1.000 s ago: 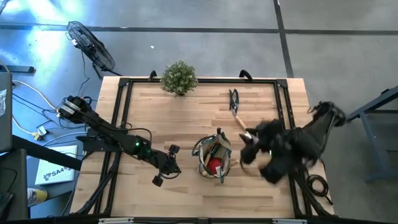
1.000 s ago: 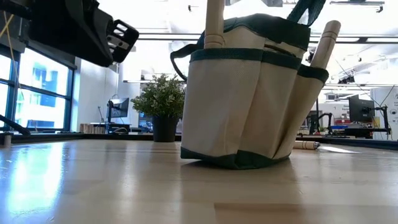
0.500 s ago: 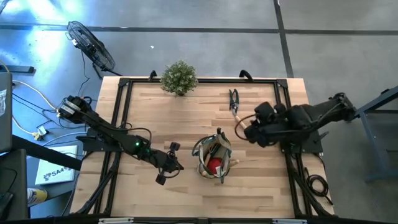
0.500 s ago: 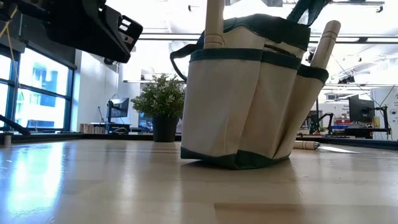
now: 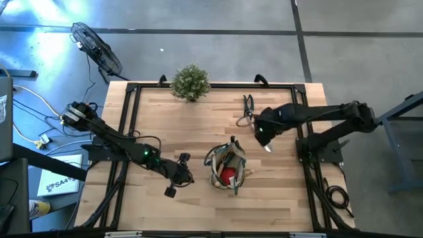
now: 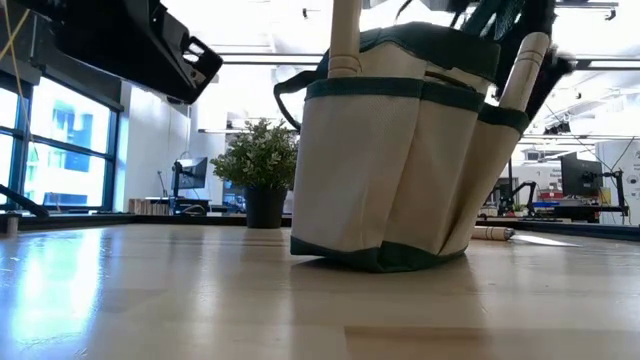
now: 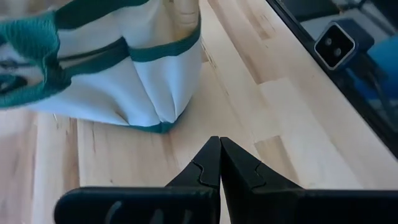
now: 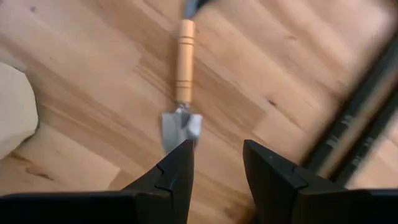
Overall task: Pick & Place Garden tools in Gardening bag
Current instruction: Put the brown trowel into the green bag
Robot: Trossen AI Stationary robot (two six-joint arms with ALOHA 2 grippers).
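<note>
Table (image 5: 198,205): light wood, black rails; potted plant (image 5: 190,82) at the far edge, no part in the job.

Right arm: over the last second it has come down and turned over the right-hand boards, where it showed at first only as a blur. Right gripper (image 5: 264,135) now hangs above the last loose tools. Fingers stand apart, nothing between them.

Left arm: unchanged over the same second, parked left of the bag. Left gripper (image 5: 177,184) pressed together, empty; its wrist view shows the two fingers meeting at the tips, with the bag just ahead.

Bag (image 5: 226,168): upright near table centre, tan cloth with green trim. Several tools already inside: wooden handles stick out of the mouth and a side pocket in the low view, a red piece (image 5: 227,176) shows from above.

Trowel (image 8: 181,93): wooden handle, small metal blade, flat on the boards right of the bag. In the right wrist view the blade points toward the open fingers and lies just beyond their tips, not yet between them.

Dark snips (image 5: 248,107): flat on the table, farther back than the trowel, close to it.

Reading: the right arm is lining up on the trowel. Judged late in the task, with two tools left outside. Next move likely a descent to close on the handle or neck; the blade end is thin and flat, a poor hold.
</note>
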